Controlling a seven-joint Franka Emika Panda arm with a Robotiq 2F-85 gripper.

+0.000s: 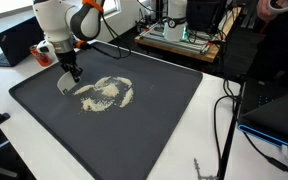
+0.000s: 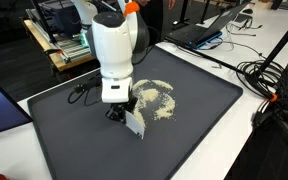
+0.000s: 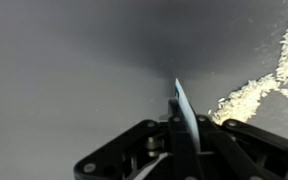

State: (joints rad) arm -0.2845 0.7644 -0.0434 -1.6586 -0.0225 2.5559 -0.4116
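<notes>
My gripper [image 1: 72,72] is shut on a thin flat card-like scraper [image 1: 64,85], held edge-down against the dark mat [image 1: 164,110]. In an exterior view the scraper [image 2: 134,124] hangs below the gripper [image 2: 122,108], just beside a spread of pale grains [image 2: 159,100]. The grains [image 1: 106,94] lie in a loose ring and pile right of the scraper. In the wrist view the scraper's blade [image 3: 182,112] sticks out between the jaws [image 3: 184,135], with the grains [image 3: 259,85] off to the right.
A laptop [image 1: 16,42] sits beyond the mat's far left corner. A rack of electronics [image 1: 184,35] and cables [image 1: 229,110] lie along the mat's far and right sides. Another laptop [image 2: 209,25] and cable bundles [image 2: 274,85] show beside the mat.
</notes>
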